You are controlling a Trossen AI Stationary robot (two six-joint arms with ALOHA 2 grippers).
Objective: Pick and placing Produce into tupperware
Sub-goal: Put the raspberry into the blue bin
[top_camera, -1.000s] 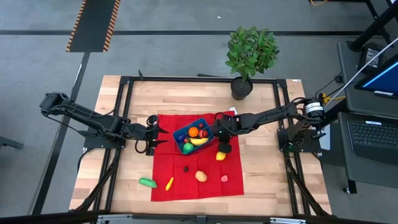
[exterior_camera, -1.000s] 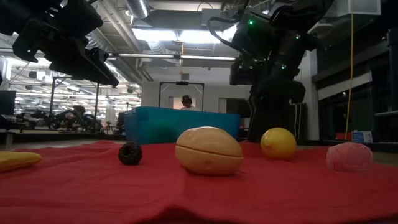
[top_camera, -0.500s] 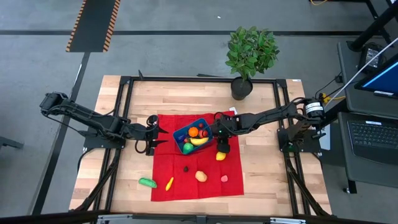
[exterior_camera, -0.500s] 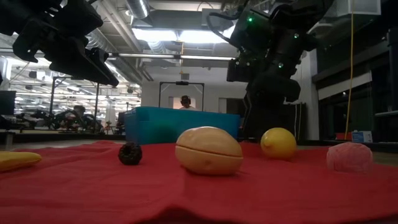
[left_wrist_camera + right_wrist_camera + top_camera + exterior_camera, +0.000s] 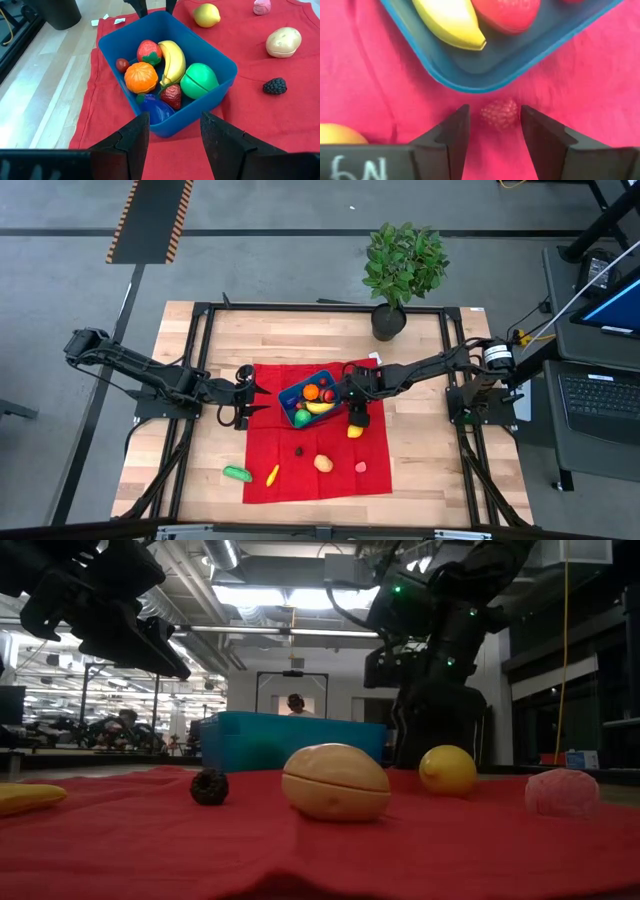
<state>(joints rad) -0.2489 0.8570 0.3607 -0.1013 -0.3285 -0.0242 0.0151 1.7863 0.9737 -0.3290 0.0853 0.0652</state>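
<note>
Two right jaws stand open around a raspberry (image 5: 499, 114) beside the tub (image 5: 485, 75). Left jaws wait open, holding nothing.

The blue tupperware (image 5: 220, 62) sits upright and open on the red cloth (image 5: 280, 120), slightly skewed to its edges. Inside lie a banana (image 5: 172, 60), an orange (image 5: 141, 77), two strawberries (image 5: 149, 51), a green fruit (image 5: 199, 80) and a small dark red piece (hard to identify). Outside, on the cloth, rest a lemon (image 5: 206, 14), potato (image 5: 283, 42), blackberry (image 5: 274, 86) and a raspberry (image 5: 499, 114) just beside the container's wall.
</note>
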